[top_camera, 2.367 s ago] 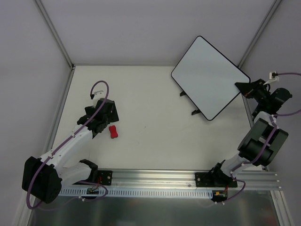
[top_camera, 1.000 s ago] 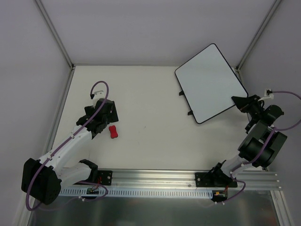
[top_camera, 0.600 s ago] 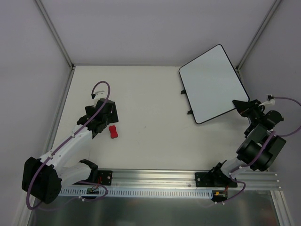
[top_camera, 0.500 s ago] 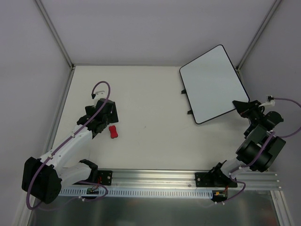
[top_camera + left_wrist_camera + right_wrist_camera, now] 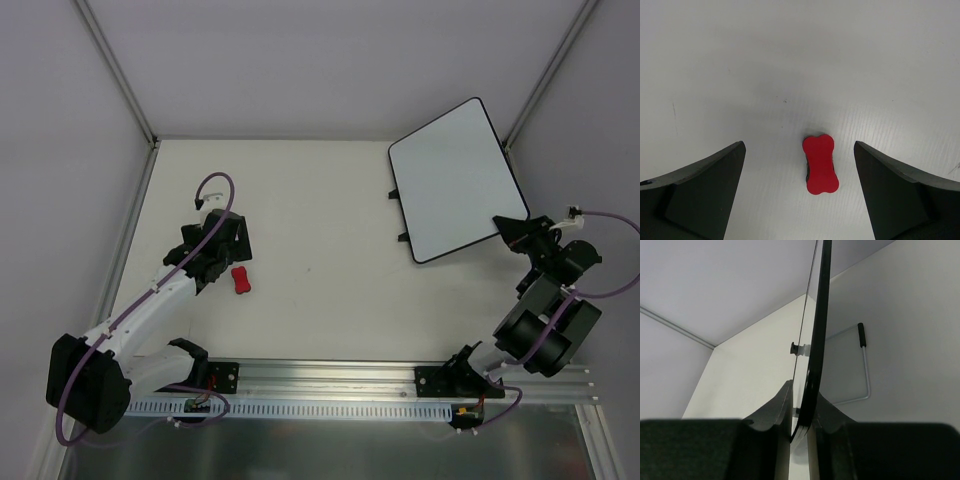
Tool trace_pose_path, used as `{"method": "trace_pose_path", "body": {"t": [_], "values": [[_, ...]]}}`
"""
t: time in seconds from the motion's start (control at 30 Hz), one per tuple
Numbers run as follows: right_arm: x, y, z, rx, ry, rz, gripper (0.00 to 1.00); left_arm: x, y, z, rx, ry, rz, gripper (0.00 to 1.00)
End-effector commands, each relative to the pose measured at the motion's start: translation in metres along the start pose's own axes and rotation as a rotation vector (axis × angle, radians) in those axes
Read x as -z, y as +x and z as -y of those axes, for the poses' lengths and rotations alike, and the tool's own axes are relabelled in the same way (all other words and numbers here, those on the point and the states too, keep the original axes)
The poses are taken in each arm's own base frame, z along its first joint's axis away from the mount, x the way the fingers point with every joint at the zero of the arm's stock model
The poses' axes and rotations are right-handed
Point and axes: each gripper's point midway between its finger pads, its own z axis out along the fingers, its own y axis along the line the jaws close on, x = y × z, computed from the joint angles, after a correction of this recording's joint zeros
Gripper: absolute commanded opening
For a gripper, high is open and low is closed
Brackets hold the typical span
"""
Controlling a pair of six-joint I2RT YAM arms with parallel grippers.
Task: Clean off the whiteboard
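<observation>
**A:** Where is the whiteboard (image 5: 455, 180)?

**B:** Just ahead of the right gripper (image 5: 804, 397). Both fingers press on its rim, one on each side, so that arm is the nearer one. The board is held tilted, well apart from the left gripper (image 5: 799, 146).

**A:** And the left one?

**B:** Spread wide. The red bone-shaped eraser (image 5: 820, 164) lies on the table beyond its fingers, with the long axis pointing nearly away from the wrist (closing down there would catch its narrow sides, I think).

**A:** Do the views differ?

**B:** Yes. The top view shows the board's face, blank as far as I see. The right wrist view shows only the rim edge-on and a wire foot (image 5: 866, 367).
</observation>
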Motion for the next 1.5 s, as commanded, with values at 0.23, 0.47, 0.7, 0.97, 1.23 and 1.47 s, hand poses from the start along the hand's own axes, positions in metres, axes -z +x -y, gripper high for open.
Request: {"method": "trace_pose_path", "body": {"t": [0.23, 0.47, 0.7, 0.97, 1.23, 1.47], "values": [[0.008, -0.009, -0.033, 0.126, -0.093, 0.01, 0.0, 0.007, -0.01, 0.003, 0.045, 0.034, 0.041, 0.91], [0.016, -0.002, -0.037, 0.107, -0.084, 0.019, 0.0, 0.009, -0.012, 0.004, 0.048, 0.048, 0.055, 0.92], [0.02, 0.006, -0.036, 0.084, -0.075, 0.014, 0.04, 0.012, -0.013, 0.004, 0.046, 0.054, 0.071, 0.92], [0.02, 0.007, -0.032, 0.075, -0.064, 0.016, 0.42, 0.012, -0.012, 0.005, 0.038, 0.056, 0.076, 0.91], [0.022, 0.007, -0.025, 0.064, -0.036, 0.031, 0.57, 0.012, -0.012, 0.006, 0.038, 0.056, 0.078, 0.91], [0.029, 0.015, -0.009, 0.019, 0.018, 0.044, 0.8, 0.012, -0.014, 0.005, 0.045, 0.054, 0.083, 0.91]]}}
